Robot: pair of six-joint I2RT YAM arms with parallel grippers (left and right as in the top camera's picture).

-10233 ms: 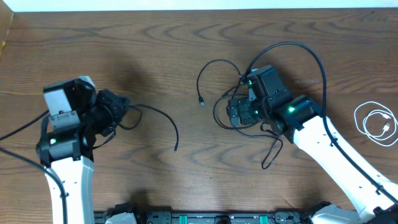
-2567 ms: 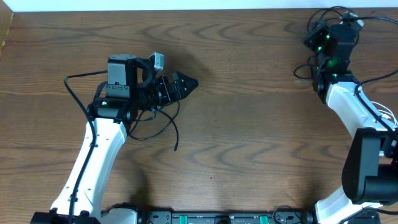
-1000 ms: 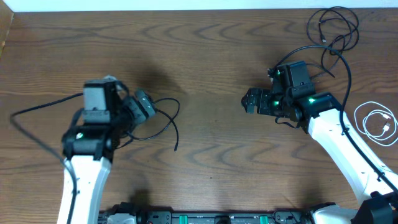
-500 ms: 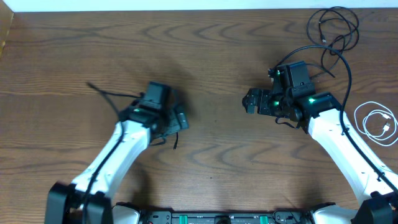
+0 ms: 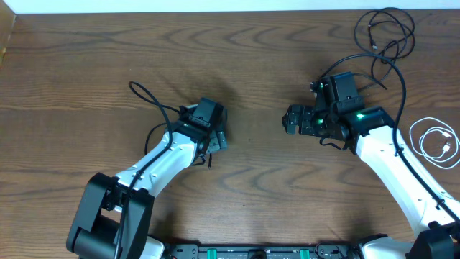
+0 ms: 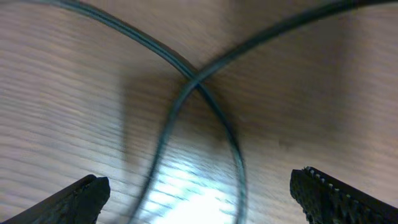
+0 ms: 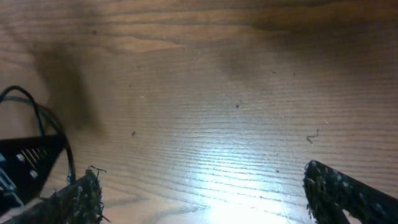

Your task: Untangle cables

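In the overhead view my left gripper (image 5: 217, 137) hovers low over a black cable left of the table's middle. Only that cable's end (image 5: 209, 161) shows past the fingers. The left wrist view shows two blurred strands of this black cable (image 6: 193, 78) crossing just ahead of the open left gripper (image 6: 199, 199) and running down between its fingers. Nothing is held. My right gripper (image 5: 290, 119) stands open right of the middle, and its wrist view shows only bare wood between the fingers of that gripper (image 7: 205, 199). A second black cable (image 5: 385, 32) lies looped at the far right. A white cable (image 5: 420, 137) is coiled at the right edge.
The wooden table (image 5: 251, 65) spreads between the two arms. The left arm's own thick black cable (image 5: 144, 93) arches up behind its wrist. The right arm's thick cable (image 5: 392, 72) curves close to the looped black cable. Part of the left arm (image 7: 25, 162) shows in the right wrist view.
My left arm has swung rightward toward the table's middle and now covers the black cable. The right arm has shifted a little and the far black cable has moved to the far right; the white cable has not moved.
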